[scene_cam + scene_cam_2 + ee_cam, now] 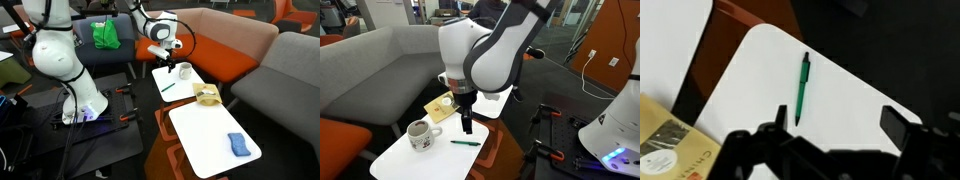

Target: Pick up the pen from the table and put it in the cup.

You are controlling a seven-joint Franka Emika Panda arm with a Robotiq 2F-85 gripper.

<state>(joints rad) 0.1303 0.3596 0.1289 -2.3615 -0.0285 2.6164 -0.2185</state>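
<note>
Nearest in an exterior view, a small blue thing (238, 145) lies on the near white table (205, 130). A tan packet (208, 95) sits where that table meets the far table (180, 88). On the far table, the green pen (168, 88) lies flat by the left edge, with bare top around it. Your gripper (467, 127) hangs well above the pen, fingers (902, 125) apart, holding nothing. The cup (185, 70) stands beyond the pen, and an orange sofa (215, 50) is behind it.
</note>
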